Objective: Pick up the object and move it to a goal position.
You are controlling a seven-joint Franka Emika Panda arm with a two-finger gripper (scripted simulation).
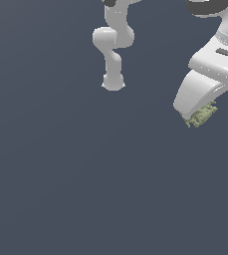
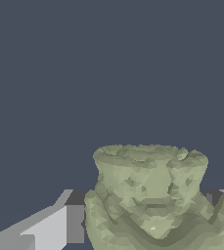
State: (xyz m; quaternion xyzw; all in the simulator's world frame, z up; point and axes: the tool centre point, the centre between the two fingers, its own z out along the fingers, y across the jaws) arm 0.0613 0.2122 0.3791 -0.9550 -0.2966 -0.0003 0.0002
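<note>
The olive-green object (image 2: 150,200) fills the wrist view close up, clamped in the pincer (image 2: 147,219) with a finger (image 2: 55,227) against its side. In the exterior view it sits at about three o'clock, under the white pincer (image 1: 197,112).

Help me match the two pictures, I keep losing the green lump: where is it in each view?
Exterior view: the green lump sits at the exterior view's right, just under the white gripper.
Wrist view: it fills the foreground, with grey gripper fingers beside it.
Shared landmark: the gripper around the lump.
</note>
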